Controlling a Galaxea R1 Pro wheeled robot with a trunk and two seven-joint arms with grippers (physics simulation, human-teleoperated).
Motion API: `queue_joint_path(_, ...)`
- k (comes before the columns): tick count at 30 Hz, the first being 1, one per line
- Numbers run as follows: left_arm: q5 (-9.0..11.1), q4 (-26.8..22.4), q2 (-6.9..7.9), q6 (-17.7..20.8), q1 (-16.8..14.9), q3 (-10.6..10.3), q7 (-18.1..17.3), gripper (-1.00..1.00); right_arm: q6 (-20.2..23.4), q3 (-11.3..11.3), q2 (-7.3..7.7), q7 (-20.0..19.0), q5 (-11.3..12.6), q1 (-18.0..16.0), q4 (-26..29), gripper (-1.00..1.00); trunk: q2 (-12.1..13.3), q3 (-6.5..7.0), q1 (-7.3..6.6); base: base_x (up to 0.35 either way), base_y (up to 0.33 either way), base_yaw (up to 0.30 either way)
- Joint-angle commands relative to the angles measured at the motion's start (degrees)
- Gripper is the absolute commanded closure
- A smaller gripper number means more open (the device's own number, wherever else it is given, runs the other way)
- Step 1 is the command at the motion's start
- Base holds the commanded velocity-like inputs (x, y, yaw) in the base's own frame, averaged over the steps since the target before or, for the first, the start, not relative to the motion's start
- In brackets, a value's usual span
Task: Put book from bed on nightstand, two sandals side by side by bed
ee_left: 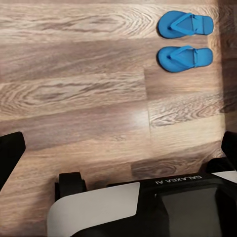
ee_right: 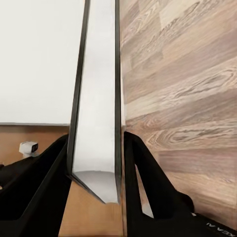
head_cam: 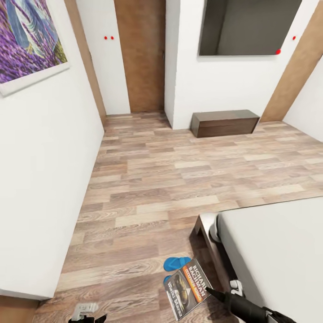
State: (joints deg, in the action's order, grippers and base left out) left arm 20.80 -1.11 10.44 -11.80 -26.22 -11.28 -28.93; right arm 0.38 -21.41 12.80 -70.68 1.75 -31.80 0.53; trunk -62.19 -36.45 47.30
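My right gripper [head_cam: 210,294] is shut on the book [head_cam: 186,289], a dark paperback with an orange band, held above the floor just off the bed's [head_cam: 278,251] near corner. In the right wrist view the book [ee_right: 96,108] stands edge-on between the two black fingers [ee_right: 148,182]. Two blue sandals [ee_left: 185,24] [ee_left: 185,58] lie side by side on the plank floor, and one sandal [head_cam: 176,263] peeks out from behind the book. My left gripper [ee_left: 121,143] hangs open over bare floor, well away from the sandals. The nightstand is out of view.
A white wall [head_cam: 40,179] with a purple picture runs close along the left. A long low dark cabinet [head_cam: 224,122] stands against the far wall under a dark screen. The bed's dark wooden frame corner [head_cam: 204,226] juts out. Open wood floor [head_cam: 170,179] lies ahead.
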Motion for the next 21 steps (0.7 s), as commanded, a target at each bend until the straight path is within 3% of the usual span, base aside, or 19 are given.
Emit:
queue_joint_path(1,0.5,0.1,-0.02,-0.2,-0.1,-0.5,-0.1,-1.0,-0.5,-0.2,0.02,-0.2,0.2,0.0,-0.3,1.0,0.0,-0.07,0.0,0.0,0.0,0.285)
queue_joint_path(12,0.5,0.1,-0.4,-0.3,-0.1,-0.6,-0.1,-1.0,-1.2,-0.2,0.53,-0.3,0.3,0.0,-0.9,1.0,0.0,-0.42,0.0,0.0,0.0,0.273)
queue_joint_path(21,0.4,0.1,-0.59,-0.3,0.0,-0.7,-0.1,-1.0,-1.1,-0.2,0.7,-0.9,0.4,0.0,-0.9,1.0,0.0,-0.85,0.0,0.0,0.0,0.169)
